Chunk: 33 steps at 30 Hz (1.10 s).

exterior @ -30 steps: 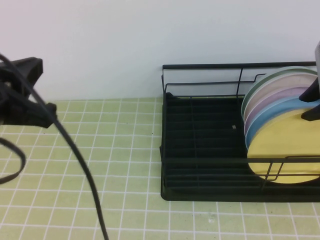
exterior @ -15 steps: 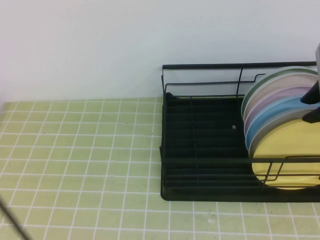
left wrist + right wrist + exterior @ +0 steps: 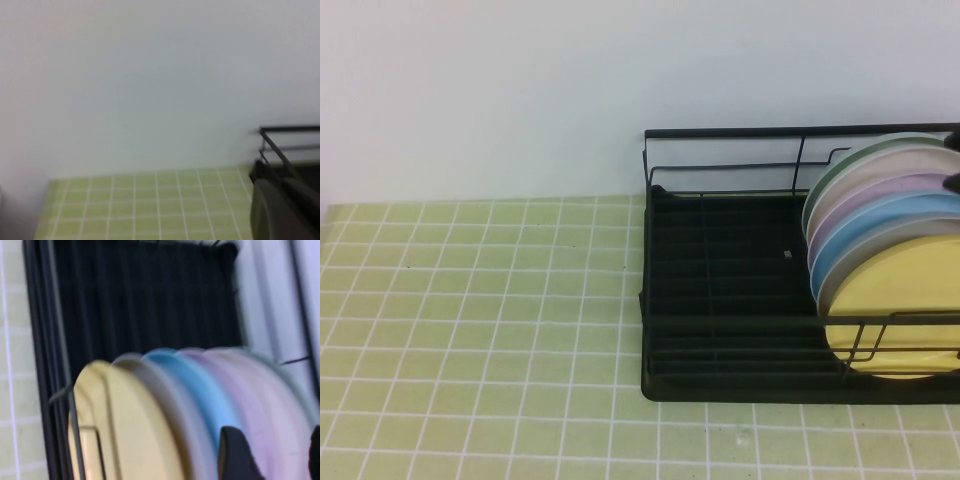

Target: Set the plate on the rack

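Since left arm left high view, only wrist view shows left gripper (image 3: 282, 210), clenched, apparently near rack (image 3: 720, 300); right gripper (image 3: 275, 455) spread over plates (image 3: 890, 290).

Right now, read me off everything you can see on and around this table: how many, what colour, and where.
dish rack: one, black wire over a black tray, on the table's right half against the wall
plates: at least five, standing on edge in a row at the rack's right end; yellow in front, then grey, blue, lilac, pale pink, green-rimmed at the back
table: one, green tiled surface with white lines
wall: one, white, behind the table
left tool: one, dark grey, shut, outside the high view, its camera facing the wall and the rack's left end
right tool: one, black, open, by the tops of the rear plates
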{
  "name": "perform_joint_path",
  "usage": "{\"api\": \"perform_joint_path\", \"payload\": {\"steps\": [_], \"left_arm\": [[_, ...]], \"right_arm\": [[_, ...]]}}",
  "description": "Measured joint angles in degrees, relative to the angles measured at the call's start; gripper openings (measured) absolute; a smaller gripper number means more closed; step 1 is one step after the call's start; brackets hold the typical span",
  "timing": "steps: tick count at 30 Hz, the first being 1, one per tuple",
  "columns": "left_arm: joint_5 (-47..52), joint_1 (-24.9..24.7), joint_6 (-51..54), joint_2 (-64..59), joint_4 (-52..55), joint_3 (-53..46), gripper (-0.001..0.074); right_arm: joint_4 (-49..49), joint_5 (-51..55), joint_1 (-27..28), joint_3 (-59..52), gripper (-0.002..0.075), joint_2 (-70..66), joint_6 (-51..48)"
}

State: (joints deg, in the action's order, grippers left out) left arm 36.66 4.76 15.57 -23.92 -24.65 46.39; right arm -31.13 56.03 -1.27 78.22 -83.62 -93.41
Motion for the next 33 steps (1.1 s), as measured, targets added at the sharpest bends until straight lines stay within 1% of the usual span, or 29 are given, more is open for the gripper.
{"api": "perform_joint_path", "payload": {"steps": [2, 4, 6, 8, 9, 10, 12, 14, 18, 22, 24, 26, 30, 33], "left_arm": [[3.5, 0.0, 0.3, 0.0, 1.2, 0.0, 0.0000], [4.5, 0.0, 1.2, 0.0, 2.9, -1.1, 0.0000], [2.1, 0.0, 1.5, 0.0, 4.1, -4.0, 0.0000], [-2.2, 0.0, 1.5, 1.1, 4.2, -7.6, 0.0000], [-4.3, 0.0, 1.5, 2.1, 4.1, -9.7, 0.0000], [-6.3, 0.0, 1.5, 3.3, 3.8, -11.9, 0.0000], [-10.1, 0.0, 1.5, 5.9, 3.4, -16.4, 0.0000], [-14.3, 0.0, 1.5, 8.8, 3.5, -20.5, 0.0000], [-25.3, 0.0, 1.5, 13.9, 3.5, -29.9, 0.0000], [-37.7, 0.0, 1.5, 17.7, 3.5, -39.5, 0.0000], [-41.2, 0.0, 1.5, 18.2, 3.5, -42.3, 0.0000], [-42.3, 0.0, 1.5, 18.2, 4.1, -44.4, 0.0000], [-41.6, 0.0, 0.1, 18.2, 9.8, -48.7, 0.0000], [-34.6, 0.0, -0.7, 19.1, 12.4, -48.5, 0.0000]], "right_arm": [[-1.9, 0.0, 0.0, 0.0, 0.0311, 3.0, 1.3], [-5.3, 0.0, 0.0, 0.0, 0.0290, 6.1, 5.0], [-8.8, -1.1, 0.0, 0.0, 0.0225, 9.2, 10.7], [-12.3, -2.3, 0.0, 0.0, 0.0115, 12.0, 16.2], [-14.0, -2.6, 0.0, 0.0, 0.0077, 13.4, 19.3], [-15.4, -3.1, 0.0, 0.0, 0.0052, 14.9, 22.7], [-17.2, -4.6, 0.0, 0.0, 0.0027, 17.4, 28.6], [-17.8, -5.0, 0.0, 0.0, 0.0015, 19.8, 32.8], [-20.0, -5.7, 0.0, 0.0, 0.0008, 22.3, 34.3], [-20.0, -6.1, 0.0, 0.0, 0.0007, 22.9, 28.7], [-20.4, -7.4, 0.0, 0.0, 0.0006, 22.9, 26.6], [-20.7, -10.5, 0.0, 0.0, 0.0006, 22.9, 26.3], [-21.2, -17.7, -0.3, 0.0, 0.0006, 22.9, 25.8], [-21.4, -21.2, -0.3, 0.0, 0.0006, 22.9, 25.6]]}}
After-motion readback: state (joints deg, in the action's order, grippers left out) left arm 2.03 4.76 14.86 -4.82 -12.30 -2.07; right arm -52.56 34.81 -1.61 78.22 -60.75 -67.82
